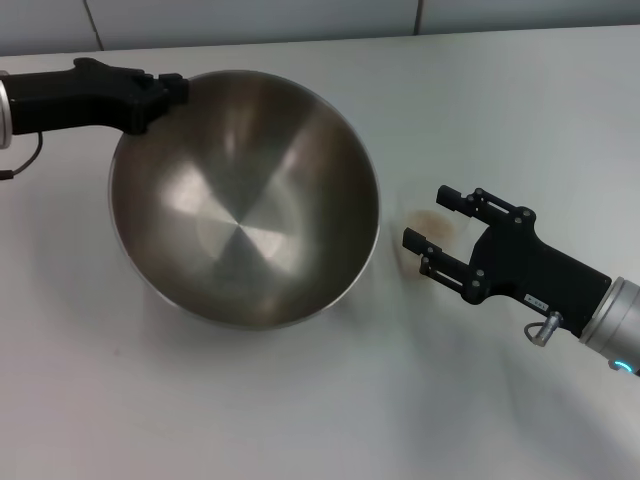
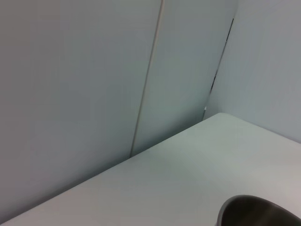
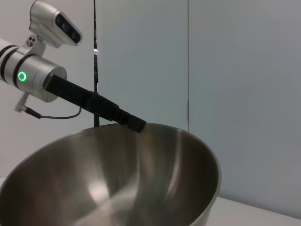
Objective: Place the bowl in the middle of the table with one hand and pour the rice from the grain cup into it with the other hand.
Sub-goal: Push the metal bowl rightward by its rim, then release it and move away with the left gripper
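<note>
The large round brushed-steel bowl was held tilted by its rim, upper left of frame, in the left hand, seemingly for placing mid-worktop. The right hand, centre right, was spread wide around a faint clear cup.

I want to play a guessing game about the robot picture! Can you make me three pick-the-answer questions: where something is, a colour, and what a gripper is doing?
1. Where does the left gripper hold the bowl?
A. at its far rim
B. underneath it
C. at its near rim

2. What colour is the table?
A. brown
B. white
C. green

3. What is the right gripper doing?
A. holding a spoon
B. squeezing the bowl
C. open, holding nothing

Answers: 1 A, its black fingers meet the far rim. 2 B, the tabletop is plain white. 3 C, its fingers are spread beside the bowl.
</note>
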Robot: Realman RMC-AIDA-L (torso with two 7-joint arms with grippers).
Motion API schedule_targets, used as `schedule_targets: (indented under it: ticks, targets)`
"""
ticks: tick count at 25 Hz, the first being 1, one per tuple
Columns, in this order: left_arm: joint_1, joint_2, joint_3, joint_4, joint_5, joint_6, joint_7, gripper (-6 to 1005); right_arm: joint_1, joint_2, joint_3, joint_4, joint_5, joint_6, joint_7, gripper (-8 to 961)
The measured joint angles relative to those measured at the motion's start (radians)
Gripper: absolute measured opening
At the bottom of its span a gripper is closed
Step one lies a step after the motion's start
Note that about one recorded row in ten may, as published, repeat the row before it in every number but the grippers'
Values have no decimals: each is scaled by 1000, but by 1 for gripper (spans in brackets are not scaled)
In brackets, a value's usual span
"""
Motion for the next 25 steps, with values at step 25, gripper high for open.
schedule_targets:
  ticks: [25]
  targets:
    - [5,-1,123,-59,-57,-112,34,120,13,-2,0,1,3,21,-8,685]
